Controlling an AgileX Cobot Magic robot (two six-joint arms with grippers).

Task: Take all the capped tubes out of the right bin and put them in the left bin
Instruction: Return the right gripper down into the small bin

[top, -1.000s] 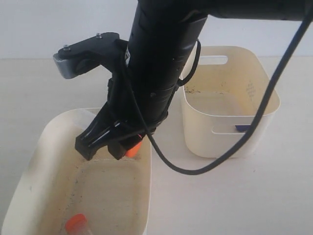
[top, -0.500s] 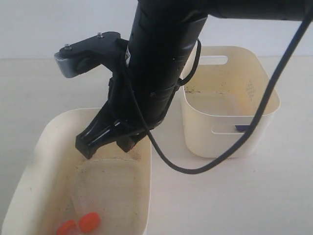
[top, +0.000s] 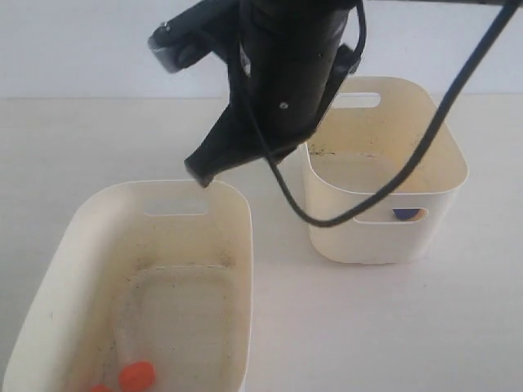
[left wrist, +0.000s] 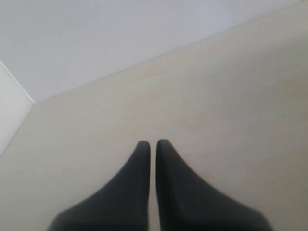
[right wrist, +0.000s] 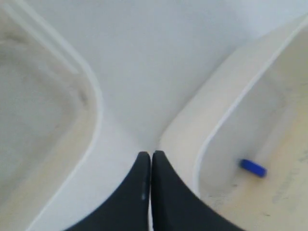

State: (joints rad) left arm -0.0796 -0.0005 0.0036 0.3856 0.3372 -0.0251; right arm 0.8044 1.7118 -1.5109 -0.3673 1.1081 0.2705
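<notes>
Capped tubes [right wrist: 253, 168] lie in both tubs. Left bin [top: 57, 269], the largest thing, fills the 7 o'clock part of the exterior view. An orange cap [top: 137, 375] shows on its speckled floor at the tub's 6 o'clock end, with a sliver of a second at the frame edge. Right bin [top: 445, 139] stands at 2 o'clock, apart from it, and a blue cap [top: 404, 214] shows through the handle cutout in its near wall.

Right gripper [top: 200, 175] hangs over the gap between the bins, jaws pressed together on nothing. From its tip the blue cap lies toward 3 o'clock, a little low, so the coming move is probably a swing that way and a descent inside the wall. In the right wrist view the cap reads as a short slanted bar; the clear body is too faint to give the tube's long axis.

Left gripper [left wrist: 153, 144], also closed and empty, faces bare table [left wrist: 216, 96], so the right arm is likely nearer. No writing can be read.
</notes>
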